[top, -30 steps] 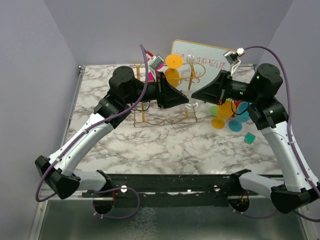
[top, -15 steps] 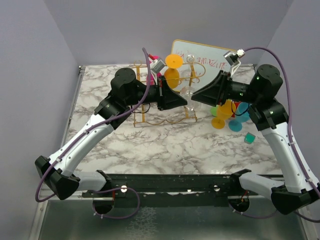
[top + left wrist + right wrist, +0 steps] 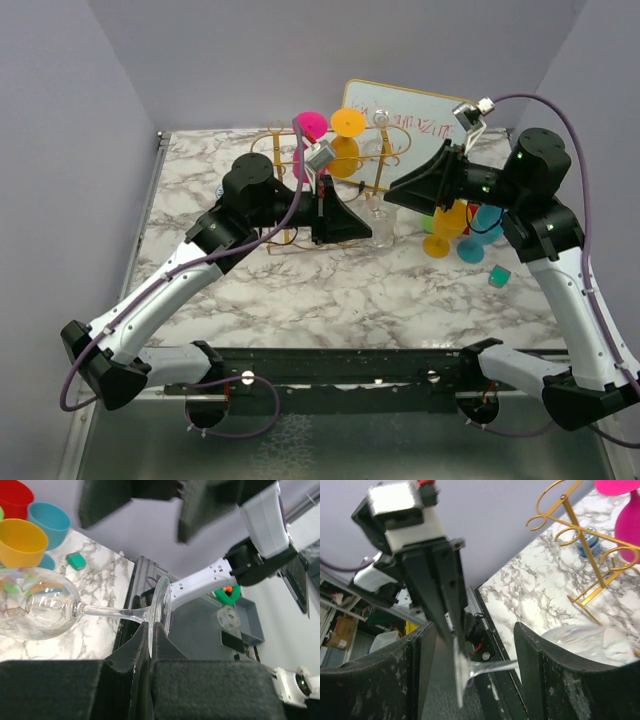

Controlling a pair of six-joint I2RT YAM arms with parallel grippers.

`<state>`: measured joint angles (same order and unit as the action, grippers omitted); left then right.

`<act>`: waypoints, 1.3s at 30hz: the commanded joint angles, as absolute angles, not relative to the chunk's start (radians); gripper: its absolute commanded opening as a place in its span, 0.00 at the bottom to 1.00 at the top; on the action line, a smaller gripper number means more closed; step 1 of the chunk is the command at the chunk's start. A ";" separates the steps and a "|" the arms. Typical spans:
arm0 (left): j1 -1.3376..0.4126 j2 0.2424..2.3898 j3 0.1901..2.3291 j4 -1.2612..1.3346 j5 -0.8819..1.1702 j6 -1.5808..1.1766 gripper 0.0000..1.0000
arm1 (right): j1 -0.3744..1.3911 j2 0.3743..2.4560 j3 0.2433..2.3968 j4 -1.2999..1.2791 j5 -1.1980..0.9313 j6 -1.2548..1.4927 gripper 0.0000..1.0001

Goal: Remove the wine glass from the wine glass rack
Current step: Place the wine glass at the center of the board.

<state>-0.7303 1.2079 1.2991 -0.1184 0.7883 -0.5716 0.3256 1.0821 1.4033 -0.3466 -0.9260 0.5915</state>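
Lying on its side, the glass [image 3: 47, 607] is off the hooks of the rack [image 3: 384, 160]. It is held high over the table [image 3: 330, 290], just in front of the rack's right end. Can't tell if it touches the base rails. The bowl points toward the rack and the foot toward the front edge.

The L gripper [image 3: 150, 630] has its fingers pressed together on the rim of the foot, pinching it edge-on, w/ the stem running out roughly level from there. The R gripper [image 3: 470, 635] is spread wide. Stem and foot show btw its fingers but are apart from both. In the top view it hangs near the glass, just behind and above.

A pink glass [image 3: 312, 126] and an orange glass [image 3: 348, 122] hang foot-up on the rack. A whiteboard [image 3: 430, 115] leans behind them.

To the right, under the R arm, stand a yellow glass [image 3: 447, 225] and a teal glass [image 3: 485, 225], close together. A green cube [image 3: 498, 277] sits nearer the front edge.
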 commanded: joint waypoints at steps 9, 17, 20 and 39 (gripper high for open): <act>-0.887 1.137 1.233 -0.084 0.843 -0.300 0.00 | 0.011 1.125 1.375 -0.402 -1.038 0.606 0.69; -0.928 1.066 1.163 -0.088 0.874 -0.125 0.00 | -0.031 1.091 1.204 -0.104 -1.265 0.805 0.74; -0.928 1.012 1.117 -0.101 0.875 -0.042 0.00 | -0.032 1.057 1.138 0.050 -1.261 0.878 0.79; -0.928 0.948 1.106 -0.106 0.964 0.151 0.00 | 0.089 1.050 0.965 0.261 -1.434 0.991 0.76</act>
